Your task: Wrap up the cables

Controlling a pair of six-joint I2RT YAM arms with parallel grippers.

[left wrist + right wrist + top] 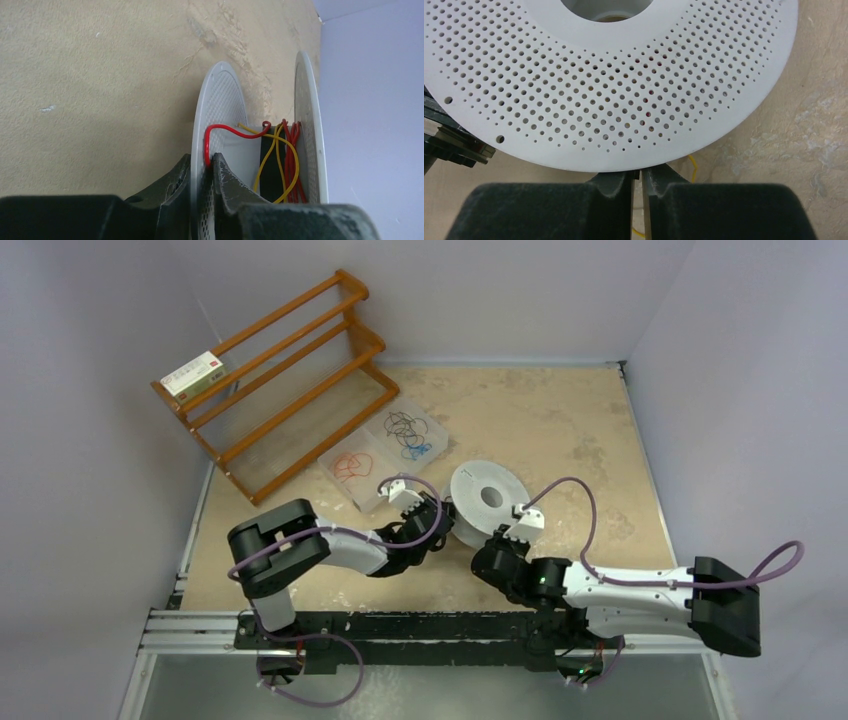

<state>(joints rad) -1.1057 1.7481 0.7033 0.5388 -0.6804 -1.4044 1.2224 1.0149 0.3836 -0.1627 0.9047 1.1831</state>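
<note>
Evidently the left pincer [202,192] clamped the spool [470,485] rim at nine o'clock, beside a red cable [207,145]; the right pincer [637,182], at six, stood barely ajar, grip unclear.

Top view bright, light soft and even from overhead, no hard glare. Walls [120,300] pick up slight purple tint. Only faint soft shadows on desk [520,410], bit darker under spool [487,498]. Left wrist view: jaws at bottom edge mushy, out of focus, desk grain sharper farther back. Right wrist view: spool flange crisp, white slightly washed out, jaws dark and soft, dim shadow band under flange rim.
</note>
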